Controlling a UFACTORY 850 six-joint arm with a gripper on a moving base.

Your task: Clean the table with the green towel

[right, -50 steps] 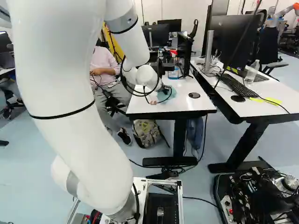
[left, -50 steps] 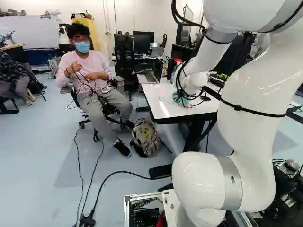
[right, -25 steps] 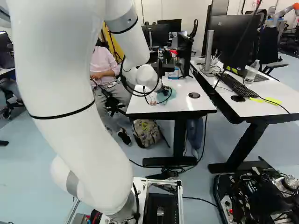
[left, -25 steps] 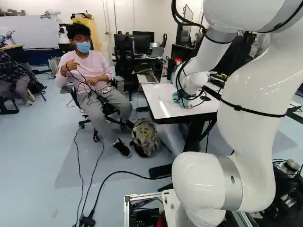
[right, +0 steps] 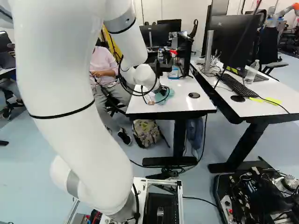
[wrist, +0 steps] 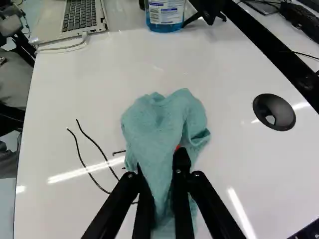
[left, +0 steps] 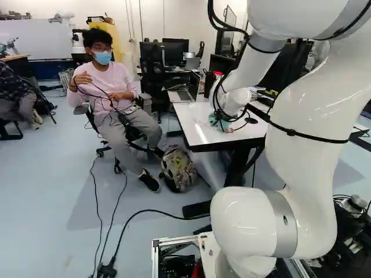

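In the right base view my gripper (right: pixel 161 94) is low over the white table (right: pixel 187 106), partly hidden by cables, with the green towel (right: pixel 168 95) bunched around it. The wrist view shows the gripper (wrist: pixel 160 162) with the blue-green towel (wrist: pixel 167 124) pinched between its two fingers. Crumpled towel spreads on the tabletop ahead of the fingertips, and more hangs between the fingers. Several thin dark strands (wrist: pixel 89 169) lie on the table beside the towel, partly hidden by one finger.
A blue bottle (wrist: pixel 165 17) and a laptop (wrist: pixel 82 15) stand at the table's far side. A round black cable hole (wrist: pixel 274 112) is in the tabletop. Beside it stands a second desk (right: pixel 252 105) with a keyboard (right: pixel 236 85) and monitor. Another robot (right: pixel 282 11) is far off.
The arm has shifted slightly towards the left in the left base view, and the towel has moved along with the gripper. The base has not moved.
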